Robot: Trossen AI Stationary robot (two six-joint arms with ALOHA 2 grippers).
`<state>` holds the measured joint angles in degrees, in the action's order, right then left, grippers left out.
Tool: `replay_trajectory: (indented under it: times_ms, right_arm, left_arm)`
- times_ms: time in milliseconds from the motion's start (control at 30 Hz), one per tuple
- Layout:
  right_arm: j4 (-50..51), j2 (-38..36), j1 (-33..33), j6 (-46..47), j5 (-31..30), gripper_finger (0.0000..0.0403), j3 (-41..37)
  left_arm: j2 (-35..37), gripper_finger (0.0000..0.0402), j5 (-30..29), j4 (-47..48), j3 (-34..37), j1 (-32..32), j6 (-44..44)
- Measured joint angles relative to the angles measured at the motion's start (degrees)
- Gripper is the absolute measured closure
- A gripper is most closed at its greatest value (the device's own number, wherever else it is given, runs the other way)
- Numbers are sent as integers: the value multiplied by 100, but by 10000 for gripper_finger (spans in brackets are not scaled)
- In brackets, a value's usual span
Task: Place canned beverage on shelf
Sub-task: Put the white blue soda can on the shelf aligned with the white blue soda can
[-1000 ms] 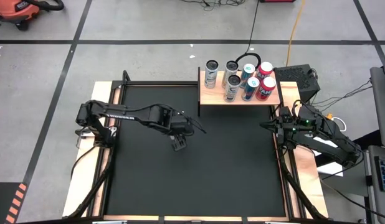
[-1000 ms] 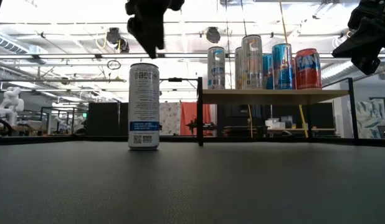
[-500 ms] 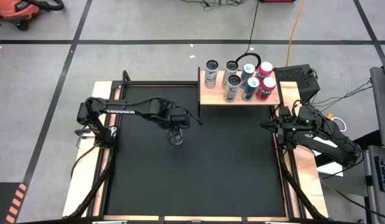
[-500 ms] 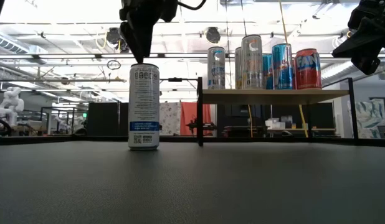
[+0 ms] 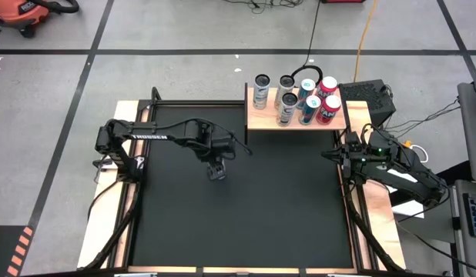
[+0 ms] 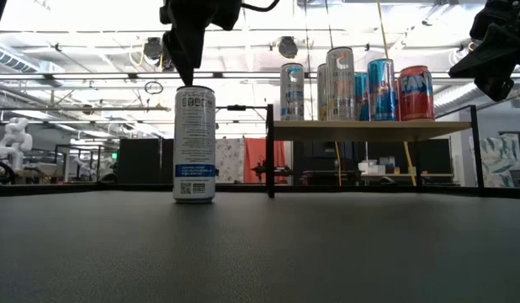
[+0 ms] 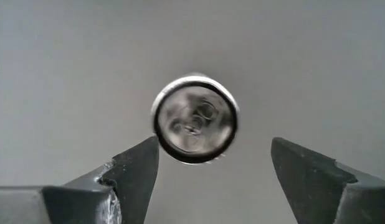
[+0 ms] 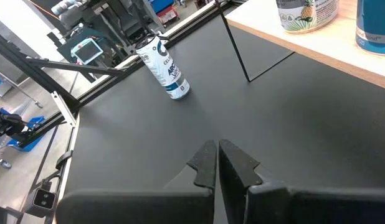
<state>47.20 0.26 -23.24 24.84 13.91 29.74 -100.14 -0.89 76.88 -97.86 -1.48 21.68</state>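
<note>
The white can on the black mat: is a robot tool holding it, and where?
No. The left tool hangs open above the can; the right tool is shut, empty.

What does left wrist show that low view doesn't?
Left wrist only: the round silver lid of the tall white can, seen from straight above, between the open left gripper fingers. Low view only: the can's printed side with its blue band, the light wooden shelf carrying more cans, the right gripper idle at the side. Both: that can, standing upright on the black mat.
</note>
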Motion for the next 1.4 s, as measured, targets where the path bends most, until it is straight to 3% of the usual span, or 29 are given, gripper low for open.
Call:
replay_trajectory:
  times_ms: [333,467,933,1400]
  right_arm:
    - [0,0,0,-1,0,403,0]
    - [0,2,0,0,0,403,0]
    - [17,0,0,-2,26,403,0]
    - [22,2,0,-48,151,403,0]
  left_arm:
    - [2,75,68,1,0,0,-135]
    - [-78,74,-212,0,-2,-50,-163]
    - [-639,74,33,-117,-4,-171,-298]
    - [-701,74,44,-180,-6,-70,-303]
